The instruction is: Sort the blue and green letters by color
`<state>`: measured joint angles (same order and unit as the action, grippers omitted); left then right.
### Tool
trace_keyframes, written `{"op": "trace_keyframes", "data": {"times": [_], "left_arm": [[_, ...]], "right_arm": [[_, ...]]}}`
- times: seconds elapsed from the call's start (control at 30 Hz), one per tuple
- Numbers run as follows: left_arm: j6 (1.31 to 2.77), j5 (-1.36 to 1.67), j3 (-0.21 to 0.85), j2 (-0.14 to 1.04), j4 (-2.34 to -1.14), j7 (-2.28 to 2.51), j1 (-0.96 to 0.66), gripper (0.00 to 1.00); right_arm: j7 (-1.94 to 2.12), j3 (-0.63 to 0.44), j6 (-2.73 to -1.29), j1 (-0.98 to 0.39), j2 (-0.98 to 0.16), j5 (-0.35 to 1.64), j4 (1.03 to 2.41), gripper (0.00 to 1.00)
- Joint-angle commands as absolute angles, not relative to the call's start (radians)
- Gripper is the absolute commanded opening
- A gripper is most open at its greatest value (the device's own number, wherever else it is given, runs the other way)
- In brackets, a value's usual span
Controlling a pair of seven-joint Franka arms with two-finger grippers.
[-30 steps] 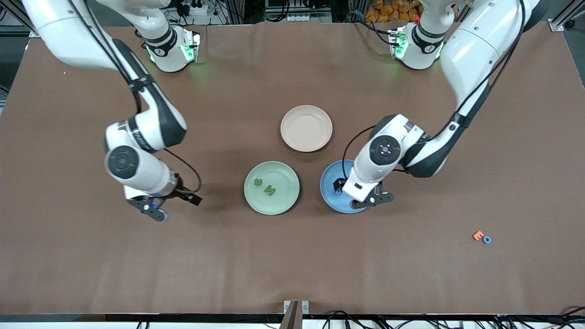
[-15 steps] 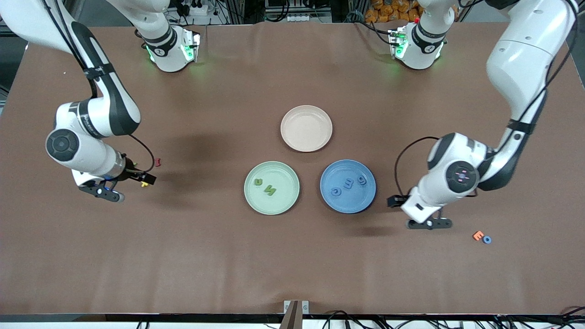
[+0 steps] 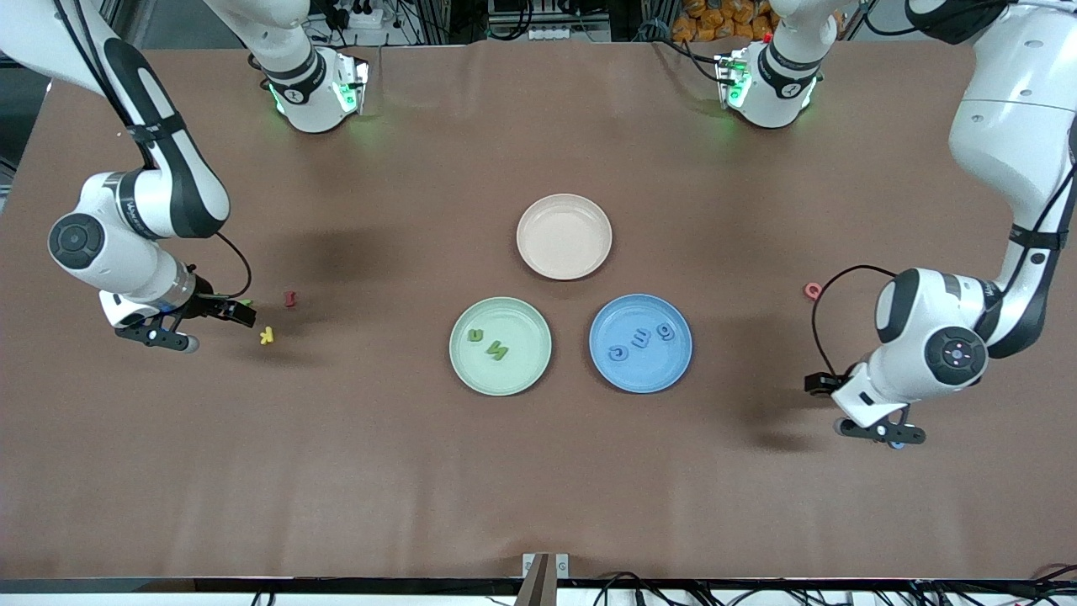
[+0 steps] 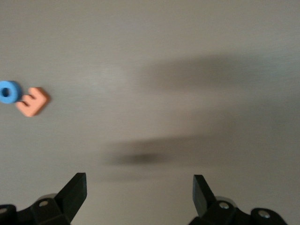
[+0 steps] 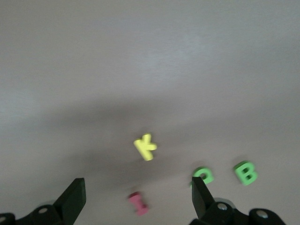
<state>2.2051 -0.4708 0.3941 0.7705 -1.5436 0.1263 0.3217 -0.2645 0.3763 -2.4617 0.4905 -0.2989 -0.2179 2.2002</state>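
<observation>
Two green letters (image 3: 488, 343) lie in the green plate (image 3: 530, 370). Three blue letters (image 3: 642, 338) lie in the blue plate (image 3: 665, 379). My left gripper (image 3: 882, 433) (image 4: 139, 192) hangs open and empty over the table toward the left arm's end, close to a blue O (image 4: 8, 92) that touches an orange letter (image 4: 33, 101). My right gripper (image 3: 160, 338) (image 5: 137, 190) is open and empty over the right arm's end. In its wrist view a green round letter (image 5: 204, 176) and a green B (image 5: 245, 172) lie on the cloth.
An empty beige plate (image 3: 564, 206) sits farther from the front camera than the two colored plates. A yellow K (image 3: 267, 335) and a red I (image 3: 290, 298) lie by the right gripper. A pink letter (image 3: 813, 291) lies toward the left arm's end.
The left gripper has swung from over the blue plate out to the left arm's end. The right gripper has swung away from the green plate toward the right arm's end. Both stayed open.
</observation>
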Motion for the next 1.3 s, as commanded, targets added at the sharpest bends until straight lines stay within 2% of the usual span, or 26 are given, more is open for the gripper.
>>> {"op": "trace_keyframes", "data": {"times": [0.0,0.2,0.47,1.27], "left_arm": [[2.203,-0.491,0.334,0.850,-1.405,0.086,0.298,1.00],[2.209,-0.491,0.287,0.882,-1.345,0.078,0.295,1.00],[2.358,-0.491,0.222,0.916,-1.330,0.080,0.295,1.00],[2.470,-0.489,0.186,0.946,-1.330,0.095,0.298,1.00]], "right_arm": [[-0.212,0.354,-2.552,0.515,-0.258,-0.235,2.286,1.00],[-0.176,0.325,-2.585,0.514,-0.256,-0.235,2.309,1.00],[-0.176,0.311,-2.668,0.512,-0.262,-0.235,2.362,1.00],[-0.176,0.282,-2.755,0.511,-0.319,-0.262,2.404,0.98]]}}
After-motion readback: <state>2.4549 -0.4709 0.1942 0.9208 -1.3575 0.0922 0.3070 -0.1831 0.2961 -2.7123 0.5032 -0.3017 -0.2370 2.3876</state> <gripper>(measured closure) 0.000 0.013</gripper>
